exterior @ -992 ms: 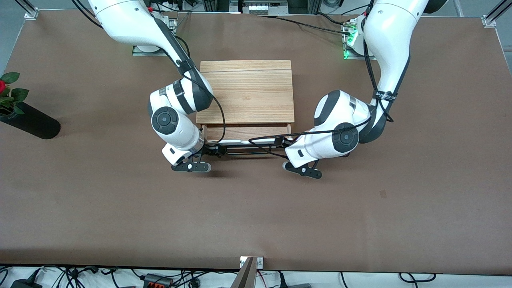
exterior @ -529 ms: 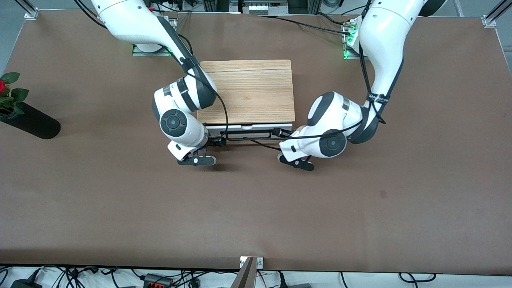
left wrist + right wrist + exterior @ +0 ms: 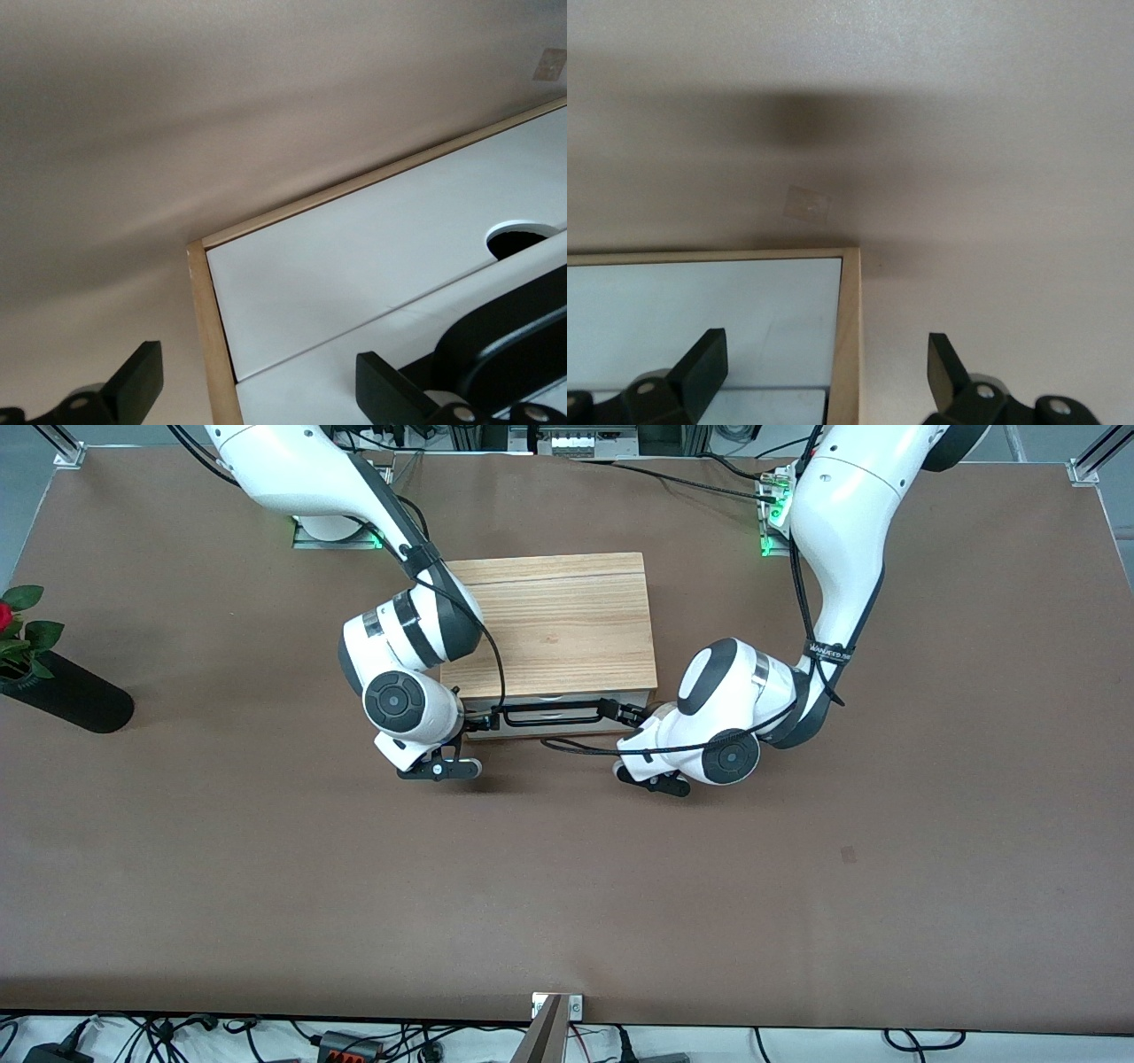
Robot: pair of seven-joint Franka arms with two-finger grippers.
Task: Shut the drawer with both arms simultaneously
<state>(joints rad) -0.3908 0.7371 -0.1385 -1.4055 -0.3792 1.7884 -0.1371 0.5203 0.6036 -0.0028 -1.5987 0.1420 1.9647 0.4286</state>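
The light-oak cabinet stands mid-table. Its drawer sits pushed in, the white front level with the cabinet's face and the black bar handle across it. My right gripper is open at the drawer front's end toward the right arm. In the right wrist view its fingers straddle the cabinet's wooden side edge. My left gripper is open at the other end. In the left wrist view its fingers straddle the side edge, with the white front and handle beside it.
A black vase with a red rose lies at the right arm's end of the table. A metal clamp sits at the table edge nearest the front camera. A small mark is on the brown tabletop.
The drawer has gone from partly open to pushed in. Both grippers moved with its front toward the cabinet. The cabinet slid a little toward the arms' bases.
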